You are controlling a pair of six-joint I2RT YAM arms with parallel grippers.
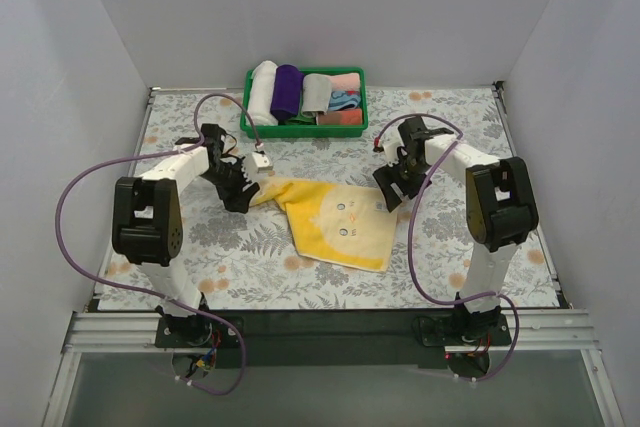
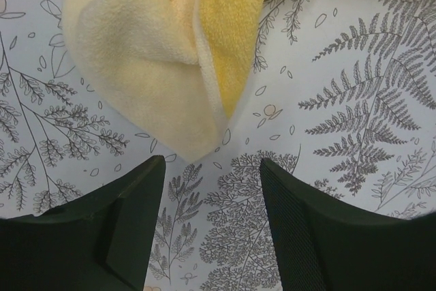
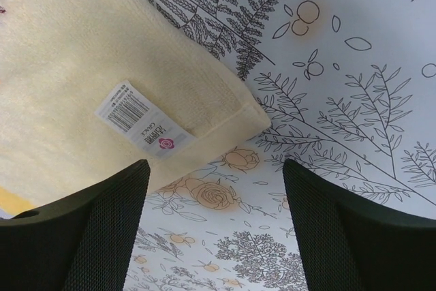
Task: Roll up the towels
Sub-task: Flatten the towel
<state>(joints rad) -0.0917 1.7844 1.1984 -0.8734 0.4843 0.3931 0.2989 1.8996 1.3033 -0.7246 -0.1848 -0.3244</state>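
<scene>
On my feed, the left arm [image 1: 176,164] and right arm [image 1: 456,155] are white with black joints and trail purple cables [image 1: 58,215]. The right gripper [image 3: 214,165] is black and mesh-textured.

I log green basket [image 1: 300,131] at far table edge (centre-left): white roll [image 1: 263,90], purple roll [image 1: 286,90], pink cloth [image 1: 347,80], blue cloth [image 1: 343,100] inside. Fern-and-flower tablecloth [image 1: 330,282] underneath.

Both arms are bending inward, wrists tilting down — left gripper [image 2: 211,168] is hovering with jaws spread apart, right gripper [image 3: 216,168] is hovering likewise, spread wider.
</scene>
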